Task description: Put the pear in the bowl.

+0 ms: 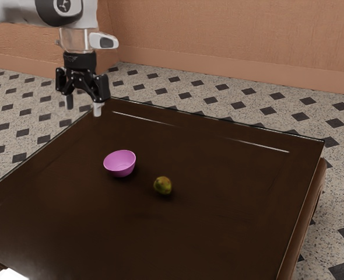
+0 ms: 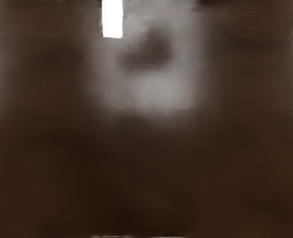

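High above the table's far left corner in the exterior view, the black gripper point(image 1: 83, 109) points down, its two fingers wide apart with nothing between them. A pink-purple bowl point(image 1: 120, 164) stands upright on the dark table. The greenish-yellow pear point(image 1: 162, 185) lies on the tabletop a short way from the bowl, toward the exterior view's right and nearer the camera. Bowl and pear do not touch, and the gripper is well away from both.
The dark brown table point(image 1: 230, 192) has a glossy surface with light streaks near its far edge. A bright white patch point(image 1: 9, 275) shows at the exterior view's lower left. In the wrist view, a white strip point(image 2: 112, 19) and a pale reflection lie on the brown surface.
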Controlling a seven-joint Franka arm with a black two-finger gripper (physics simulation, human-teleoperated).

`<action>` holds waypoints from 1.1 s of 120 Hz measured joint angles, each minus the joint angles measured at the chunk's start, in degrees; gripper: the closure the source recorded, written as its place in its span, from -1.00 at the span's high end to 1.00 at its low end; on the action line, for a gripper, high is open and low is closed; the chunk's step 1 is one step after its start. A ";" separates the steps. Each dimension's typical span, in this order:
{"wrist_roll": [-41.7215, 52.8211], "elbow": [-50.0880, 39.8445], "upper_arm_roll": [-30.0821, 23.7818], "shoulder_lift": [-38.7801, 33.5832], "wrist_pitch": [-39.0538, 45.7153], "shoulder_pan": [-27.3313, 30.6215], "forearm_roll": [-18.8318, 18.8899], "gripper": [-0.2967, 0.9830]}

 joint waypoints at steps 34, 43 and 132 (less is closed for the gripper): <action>-0.78 -0.92 1.79 2.80 8.97 -0.84 -0.99 0.54; -0.95 -3.47 1.43 6.39 12.11 -0.85 -1.20 0.54; -0.15 -3.46 -1.63 28.95 35.61 -5.15 -2.19 0.54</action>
